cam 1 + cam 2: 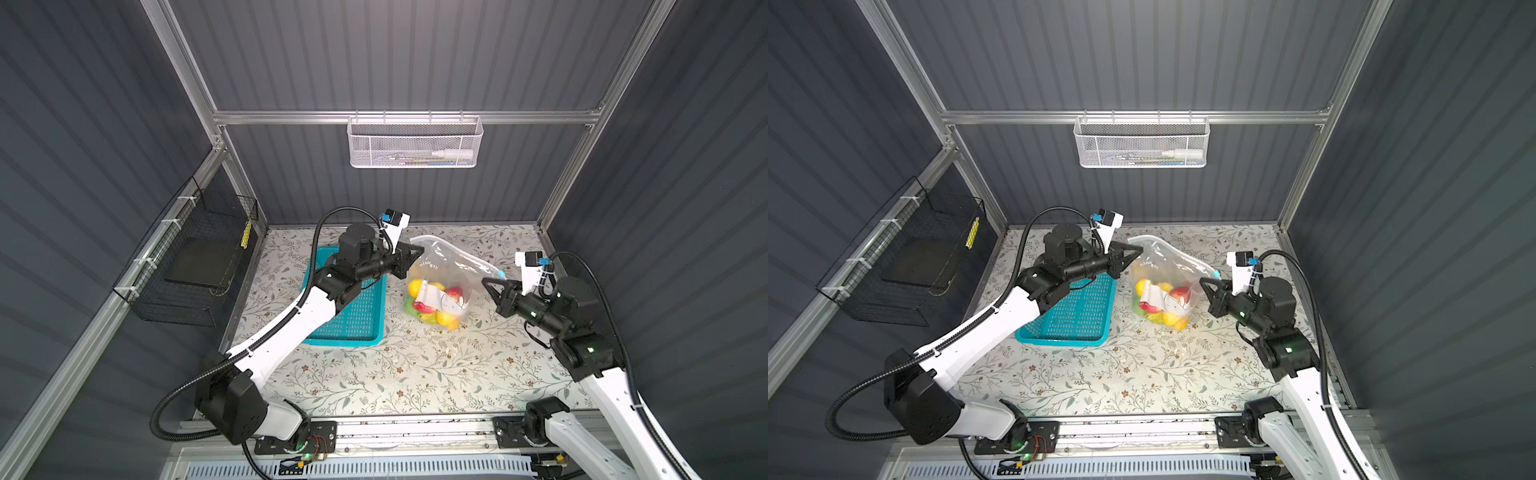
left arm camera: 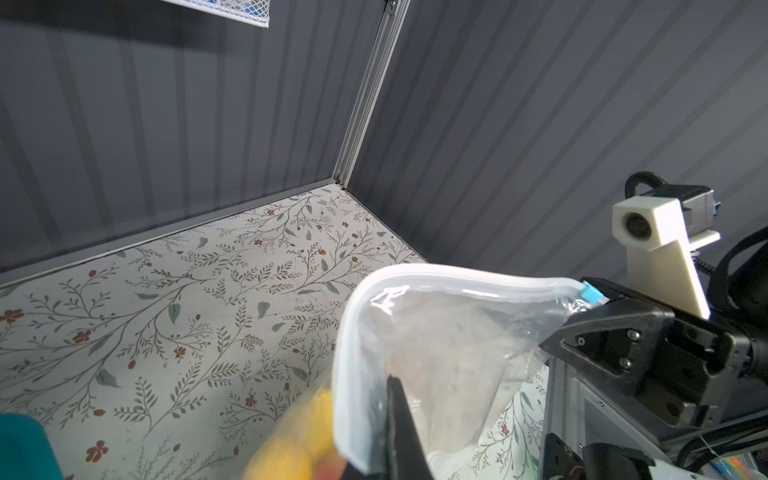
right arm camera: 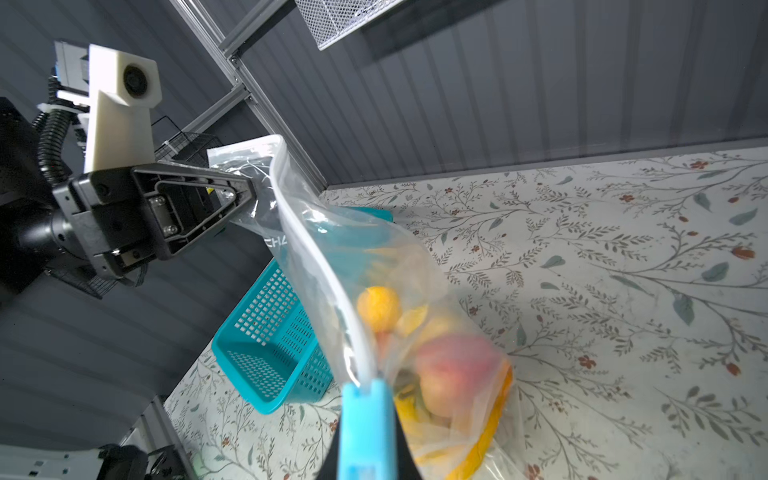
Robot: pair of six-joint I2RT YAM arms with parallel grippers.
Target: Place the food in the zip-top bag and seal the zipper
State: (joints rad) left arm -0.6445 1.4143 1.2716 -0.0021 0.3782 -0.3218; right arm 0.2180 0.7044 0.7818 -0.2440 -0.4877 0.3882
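Left gripper (image 1: 419, 250) is pinched tight on one mouth corner of the zip-top bag (image 1: 444, 266). The right gripper (image 1: 485, 282) is clamped on the opposite mouth corner, right at the blue tab (image 3: 365, 432). Between the 2, the bag hangs with its bottom seemingly resting on the floral table (image 1: 415, 374).

Just beside the bag, on the left arm's side, sits the teal basket (image 1: 357, 320), with no fruit showing in the part the arm leaves uncovered. All the food (image 1: 432, 305) I can see lies heaped low in the bag (reds, yellows, some green).

The coming move turns, I judge, on the zipper (image 2: 457, 277). Its long axis runs from the right gripper's tab across to the left gripper's corner, and it is bowed rather than taut. The tab would therefore have to travel away from the right arm toward the left. Whether the 2 lips are already joined I cannot tell.

The white label (image 1: 434, 297) shows no legible print. White lettering (image 3: 276, 241) beside the left fingers starts like "CH", and the rest is unreadable.
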